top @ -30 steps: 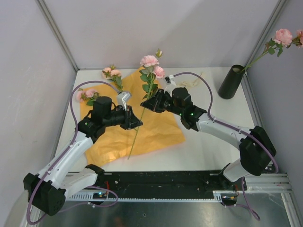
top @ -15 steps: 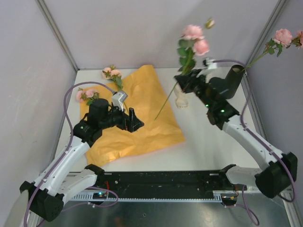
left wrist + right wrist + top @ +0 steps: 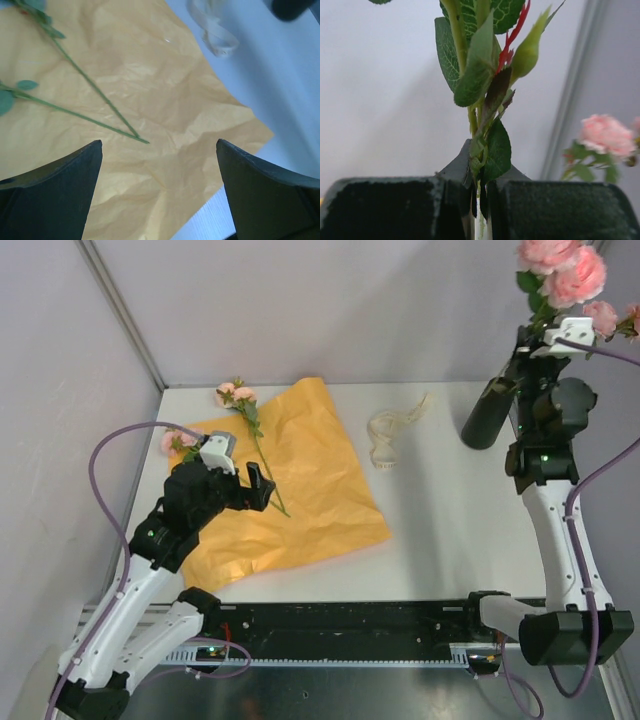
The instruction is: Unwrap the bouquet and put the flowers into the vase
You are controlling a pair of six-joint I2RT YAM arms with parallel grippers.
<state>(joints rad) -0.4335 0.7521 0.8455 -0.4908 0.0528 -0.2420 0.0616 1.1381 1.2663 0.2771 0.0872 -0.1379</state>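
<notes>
Right wrist view: right gripper [image 3: 479, 200] jaws pinched narrow on one flower stem [image 3: 472, 120]. Stem upright, long axis vertical, leaves above the jaws, blooms [image 3: 560, 268] topmost, cut end below and hidden. Vase [image 3: 488, 415] below the jaws; alignment unclear. Risk: the tip misses the narrow mouth or tips the vase. Left gripper [image 3: 157, 145] jaws wide, empty; two stems [image 3: 95, 95] on paper [image 3: 200, 130] just ahead.

White table [image 3: 440, 510], grey walls [image 3: 330, 300]
</notes>
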